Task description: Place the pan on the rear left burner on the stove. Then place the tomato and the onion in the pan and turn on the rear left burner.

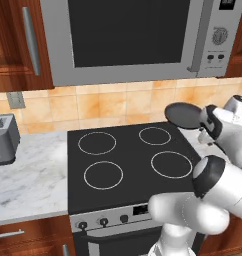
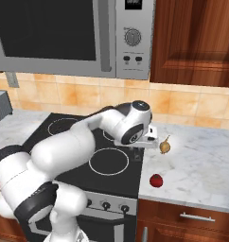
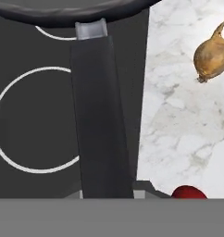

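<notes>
Setting: a simulated kitchen, marble counter beside the stove, microwave overhead.
Pan: we see the pan lifted clear of the glass, over the stove's right rear corner.
Long axis: in the hand view its handle runs from the bottom edge straight up to the bowl.
Gripper: our gripper is clamped on that handle.
Rear left burner: the rear left burner is bare.
Onion: the onion lies on the counter, stalk tilted up.
Tomato: the tomato sits nearer the counter's front edge.
</notes>
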